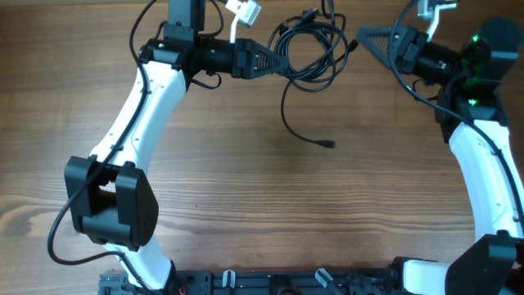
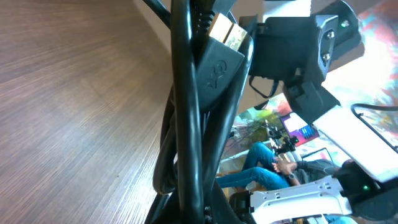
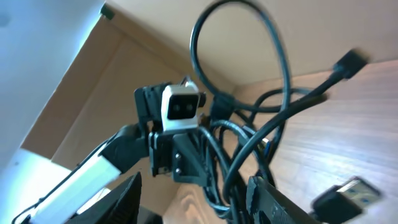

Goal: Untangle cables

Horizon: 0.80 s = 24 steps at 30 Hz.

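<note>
The cables (image 1: 309, 33) are a tangle of thin black cords at the far middle of the table, with one tail running down to a small plug (image 1: 328, 144). My left gripper (image 1: 278, 59) is shut on the left side of the bundle. The left wrist view shows the cords (image 2: 186, 124) running up out of its jaws (image 2: 205, 211) past a USB plug (image 2: 221, 34). My right gripper (image 1: 362, 37) is open, just right of the tangle. In the right wrist view its fingers (image 3: 199, 199) frame the cords (image 3: 280, 124) and the left gripper (image 3: 186, 155).
A white wrist camera sits on its mount above the left gripper. A black rail (image 1: 270, 283) runs along the near table edge. A loose plug (image 3: 348, 193) lies close by the right finger.
</note>
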Motion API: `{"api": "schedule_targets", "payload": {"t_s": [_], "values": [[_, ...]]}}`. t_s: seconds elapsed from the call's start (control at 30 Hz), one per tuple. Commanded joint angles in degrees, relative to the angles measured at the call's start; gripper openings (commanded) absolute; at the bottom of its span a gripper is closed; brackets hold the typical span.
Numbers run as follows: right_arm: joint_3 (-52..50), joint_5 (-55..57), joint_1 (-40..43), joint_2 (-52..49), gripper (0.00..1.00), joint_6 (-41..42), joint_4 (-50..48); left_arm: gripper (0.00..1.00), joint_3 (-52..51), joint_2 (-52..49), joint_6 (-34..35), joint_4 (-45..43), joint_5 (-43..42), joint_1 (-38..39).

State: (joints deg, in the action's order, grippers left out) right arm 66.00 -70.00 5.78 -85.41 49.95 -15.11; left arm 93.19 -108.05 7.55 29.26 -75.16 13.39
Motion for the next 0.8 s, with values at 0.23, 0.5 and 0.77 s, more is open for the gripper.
{"api": "schedule_targets", "payload": {"t_s": [0.23, 0.5, 0.77], "values": [[0.7, 22.0, -14.1, 0.5, 0.51, -8.6, 15.0, 0.04, 0.2, 0.4, 0.6, 0.5, 3.5, 2.9], [0.7, 33.9, -16.9, 0.5, 0.45, -3.0, 15.8, 0.04, 0.2, 0.4, 0.3, 5.2, 13.6, 9.3], [0.7, 37.0, -15.5, 0.5, 0.42, 4.0, 6.0, 0.04, 0.2, 0.4, 0.1, 13.0, 19.6, 9.4]]}}
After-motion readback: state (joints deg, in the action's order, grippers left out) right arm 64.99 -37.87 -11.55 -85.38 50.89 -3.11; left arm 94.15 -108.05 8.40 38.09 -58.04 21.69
